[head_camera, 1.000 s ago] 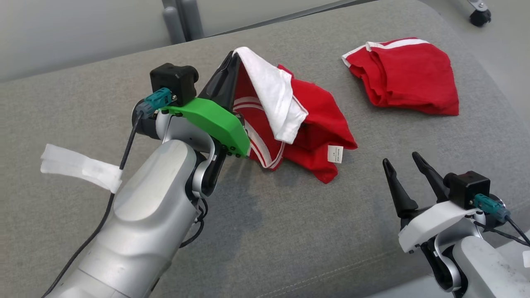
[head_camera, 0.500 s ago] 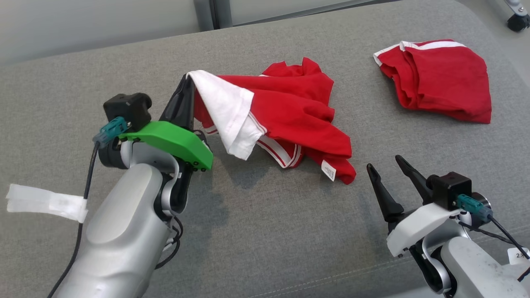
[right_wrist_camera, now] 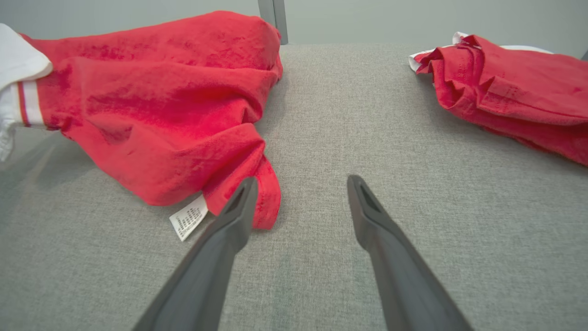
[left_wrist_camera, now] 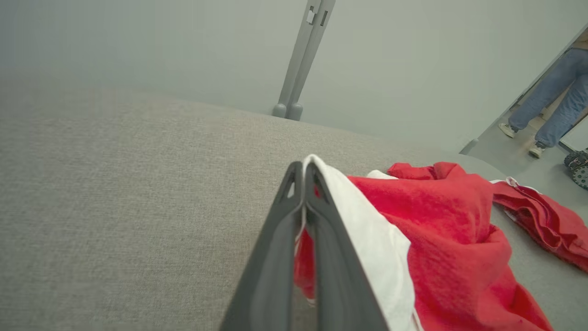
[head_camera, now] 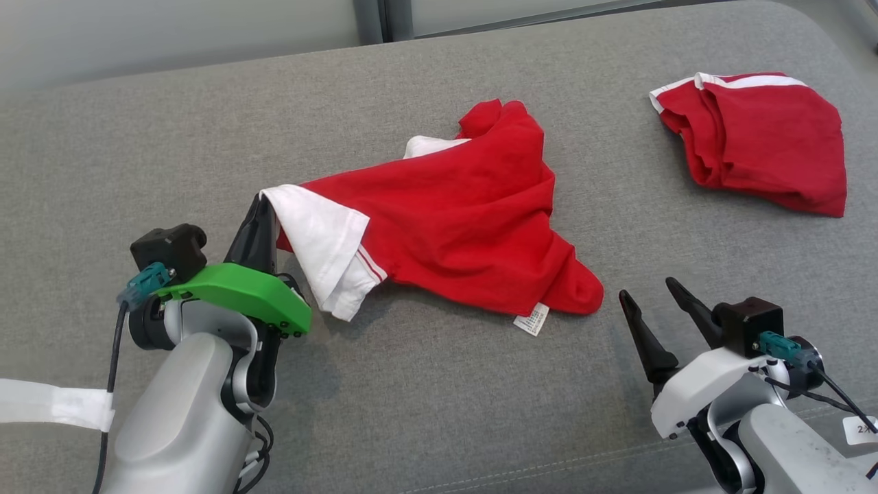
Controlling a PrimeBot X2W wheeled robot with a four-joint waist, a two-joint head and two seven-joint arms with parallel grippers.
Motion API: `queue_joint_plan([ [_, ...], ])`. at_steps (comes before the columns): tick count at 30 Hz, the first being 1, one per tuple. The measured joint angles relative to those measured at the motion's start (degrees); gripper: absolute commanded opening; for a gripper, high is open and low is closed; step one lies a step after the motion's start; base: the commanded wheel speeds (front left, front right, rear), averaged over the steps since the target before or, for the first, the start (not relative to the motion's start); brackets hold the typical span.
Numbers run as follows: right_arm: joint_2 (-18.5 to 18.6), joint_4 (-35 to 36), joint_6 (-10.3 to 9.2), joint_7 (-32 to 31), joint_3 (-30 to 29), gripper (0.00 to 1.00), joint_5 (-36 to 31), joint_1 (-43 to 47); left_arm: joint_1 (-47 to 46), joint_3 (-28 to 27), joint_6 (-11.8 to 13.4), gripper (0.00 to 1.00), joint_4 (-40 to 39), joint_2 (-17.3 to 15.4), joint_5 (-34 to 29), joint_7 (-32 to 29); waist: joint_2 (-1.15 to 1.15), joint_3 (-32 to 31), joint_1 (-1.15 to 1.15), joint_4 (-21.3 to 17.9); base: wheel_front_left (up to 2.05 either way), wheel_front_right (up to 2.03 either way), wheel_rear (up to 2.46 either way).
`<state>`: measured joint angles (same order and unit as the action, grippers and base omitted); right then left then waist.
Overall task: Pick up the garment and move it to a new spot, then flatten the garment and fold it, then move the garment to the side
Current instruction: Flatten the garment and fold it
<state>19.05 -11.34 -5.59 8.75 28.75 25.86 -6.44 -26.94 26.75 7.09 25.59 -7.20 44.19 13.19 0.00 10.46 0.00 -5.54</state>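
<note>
Red garment (head_camera: pixel 466 226) lies crumpled on the grey cushion (head_camera: pixel 439 412) in the head view. Its white sleeve (head_camera: pixel 322 254) is raised by the left gripper (head_camera: pixel 260 202), which is clamped on it. The right gripper (head_camera: pixel 647 287) hangs spread and empty near the hem.

In the left wrist view, both fingers pinch white cloth and the red body trails onto the cushion.

The right wrist view shows wide jaws, with the care label (right_wrist_camera: pixel 188 220) just beside one finger.

Only the relocation looks underway; flattening, folding and setting aside remain.
</note>
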Motion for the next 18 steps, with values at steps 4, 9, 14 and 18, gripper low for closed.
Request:
queue_joint_plan([
  [4, -0.08, -0.41, 0.15, -0.35, 0.14, 1.00, 0.45, -0.01, 0.91, -1.02, 0.00, 0.00, -0.70, 0.01, -0.01, 0.07, 0.00, 0.04, 0.00, 0.71, 0.00, 0.00, 0.00],
  [9, -0.30, -0.66, 0.55, -0.51, 0.64, 1.00, 0.45, -0.01, 3.03, -2.05, 0.00, 0.00, -1.81, -0.14, -0.02, 0.48, 0.00, -0.06, 0.00, 0.90, 0.00, 0.00, 0.00],
  [14, -0.30, -0.87, 0.96, -0.51, 0.69, 1.00, 0.44, -0.07, 3.71, -2.79, 0.00, 0.00, -2.90, -0.43, -0.14, 0.49, 0.00, -0.32, 0.00, 1.06, 0.00, 0.00, 0.00],
  [18, -0.33, -0.82, 1.07, -0.51, 1.22, 1.00, 0.40, -0.16, 3.79, -2.87, 0.01, 0.00, -4.43, -0.60, -0.85, 0.55, 0.00, -0.76, 0.00, 1.18, 0.00, 0.00, 0.00],
])
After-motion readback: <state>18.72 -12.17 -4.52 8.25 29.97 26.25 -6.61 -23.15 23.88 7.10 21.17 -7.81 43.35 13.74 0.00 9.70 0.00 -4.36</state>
